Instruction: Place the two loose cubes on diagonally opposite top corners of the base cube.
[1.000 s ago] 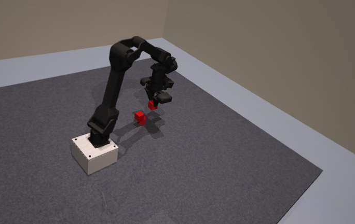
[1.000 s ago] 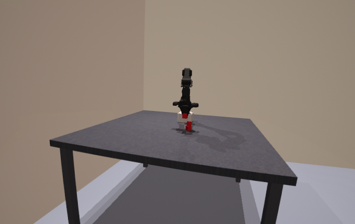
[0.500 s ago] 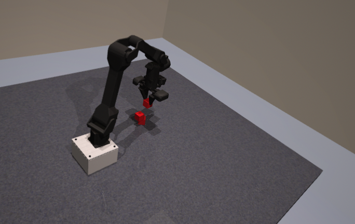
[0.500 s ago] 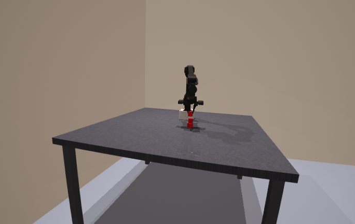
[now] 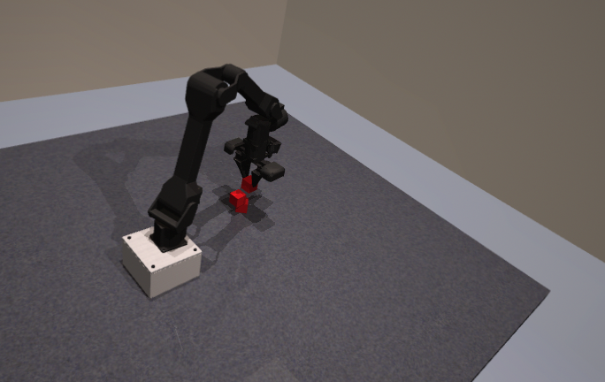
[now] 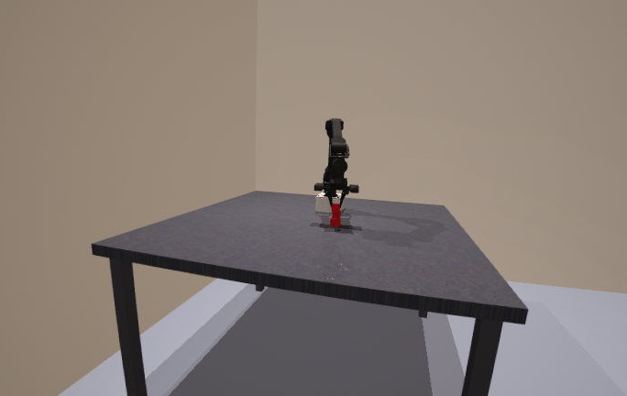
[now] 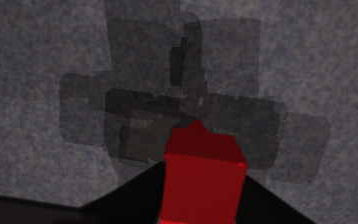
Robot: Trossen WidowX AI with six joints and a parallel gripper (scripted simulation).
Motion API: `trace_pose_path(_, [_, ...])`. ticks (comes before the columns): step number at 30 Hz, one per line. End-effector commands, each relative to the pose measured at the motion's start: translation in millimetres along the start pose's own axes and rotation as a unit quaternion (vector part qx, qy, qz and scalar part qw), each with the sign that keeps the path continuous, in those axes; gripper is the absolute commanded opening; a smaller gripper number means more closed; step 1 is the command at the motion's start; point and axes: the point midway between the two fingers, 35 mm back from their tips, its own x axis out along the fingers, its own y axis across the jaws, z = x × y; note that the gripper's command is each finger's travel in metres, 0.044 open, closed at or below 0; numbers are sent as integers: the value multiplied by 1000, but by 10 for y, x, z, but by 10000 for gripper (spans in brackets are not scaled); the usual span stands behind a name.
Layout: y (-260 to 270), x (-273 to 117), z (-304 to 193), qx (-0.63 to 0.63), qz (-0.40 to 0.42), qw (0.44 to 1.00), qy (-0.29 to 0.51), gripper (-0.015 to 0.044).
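Note:
My gripper [image 5: 249, 180] [image 6: 335, 205] [image 7: 200, 175] points down and is shut on a red loose cube [image 5: 248, 187] [image 7: 203, 192]. The held cube is in the air, above and a little behind the stack in the top view. The other loose cube [image 5: 236, 197] rests on top of the red base cube [image 5: 242, 208] [image 6: 335, 223], offset to one side. In the exterior view the held cube and the stack line up in one red column, so the gap between them cannot be told. In the wrist view the held cube hides most of the stack; only a red corner [image 7: 198, 125] shows beyond it.
The arm stands on a white box [image 5: 176, 272] [image 6: 323, 203] on the dark table top [image 5: 342, 285] [image 6: 257, 236]. Shadows of the arm and gripper fall around the cubes. The stacked loose cube stands close to the held cube.

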Motion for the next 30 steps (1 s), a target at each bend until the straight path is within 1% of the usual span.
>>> trace_pose_path(1, [-5, 23, -17, -4, -2, 1000, 2, 105])
trace_pose_path(13, [-4, 315, -4, -2, -2, 1000, 2, 105])
trace_pose_path(30, [-4, 333, -4, -1, -2, 1000, 2, 105])
